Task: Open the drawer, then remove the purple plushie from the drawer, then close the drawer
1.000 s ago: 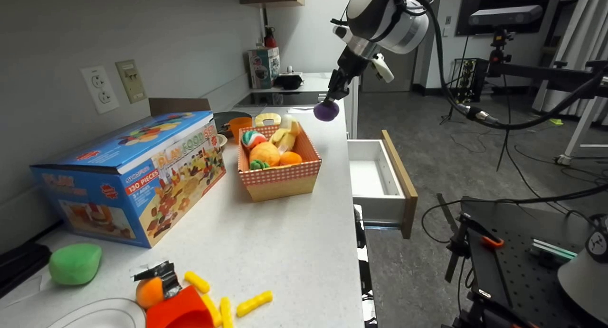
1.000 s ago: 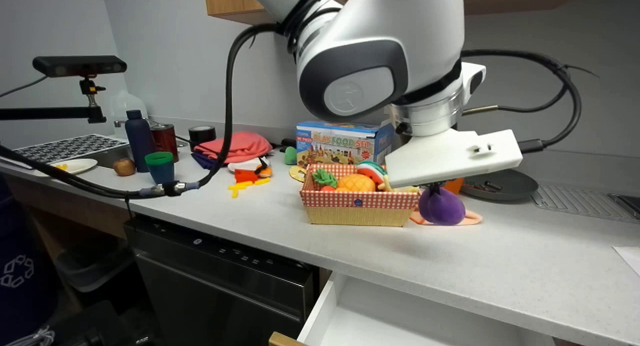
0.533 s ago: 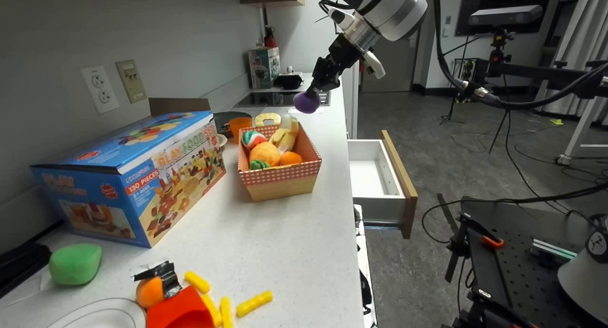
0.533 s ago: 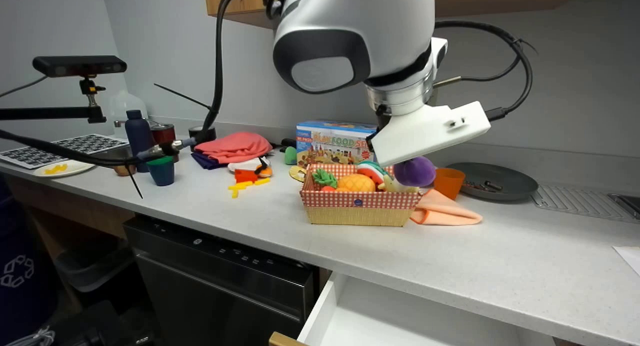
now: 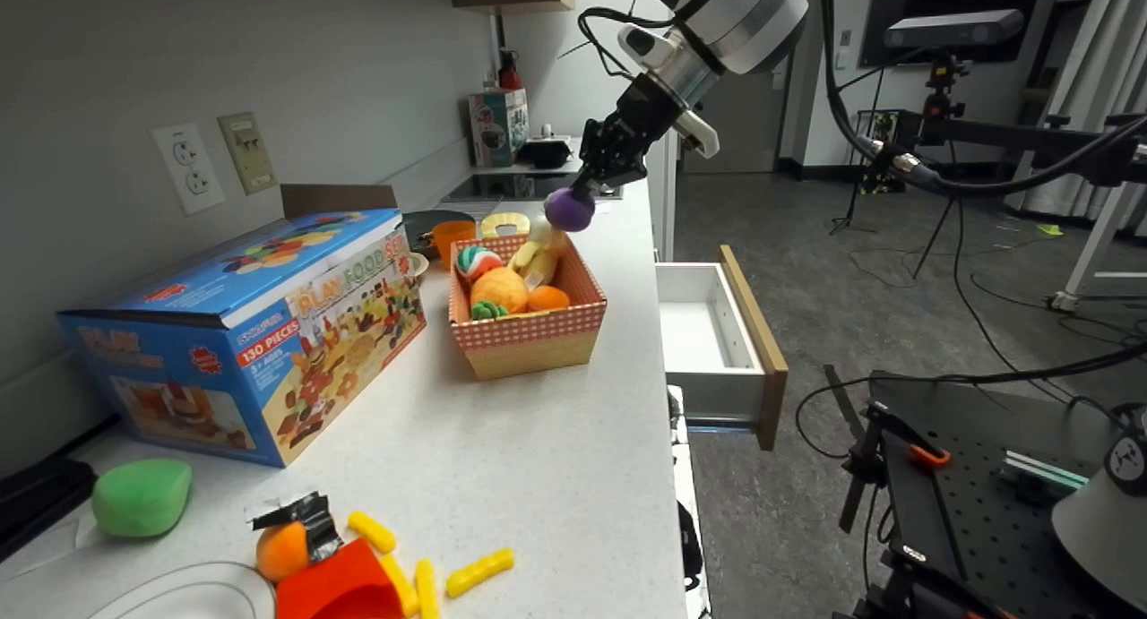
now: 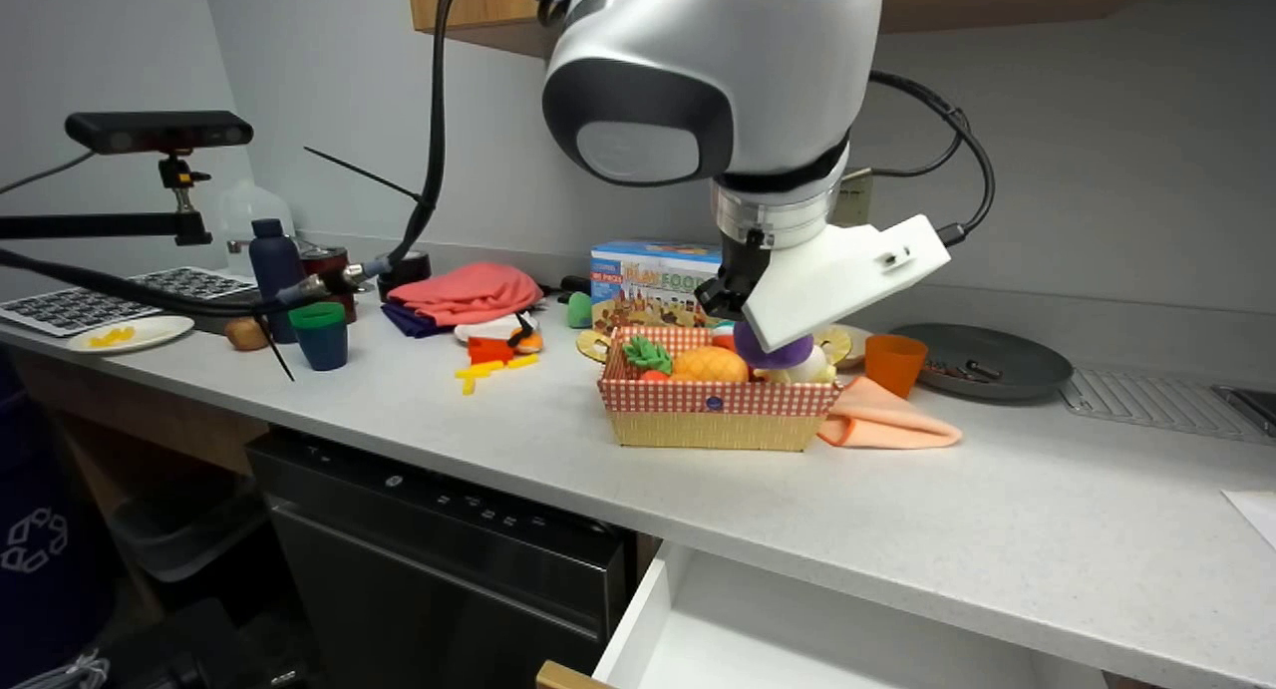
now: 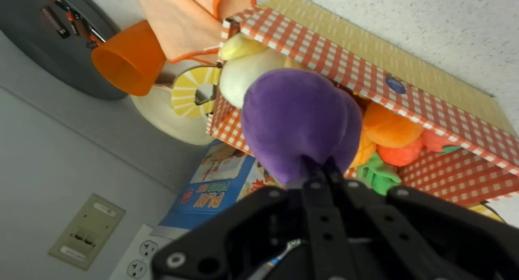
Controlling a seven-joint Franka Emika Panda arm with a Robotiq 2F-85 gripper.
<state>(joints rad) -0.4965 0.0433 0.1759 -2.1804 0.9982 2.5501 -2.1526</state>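
"Holding anything?"

"Yes, my gripper [image 7: 320,166] is clenched on the purple plushie [image 7: 298,114], above the end of the basket [image 6: 713,428] nearest the orange cup [image 6: 894,363]. Whether it touches toys [image 7: 391,126] beneath, I can't tell."

"And the drawer [image 5: 703,332]?"

"Open, jutting beyond the front edge of the counter [image 5: 556,476]."

a pale counter [image 6: 1047,510] runs along the grey wall [image 6: 1116,171].
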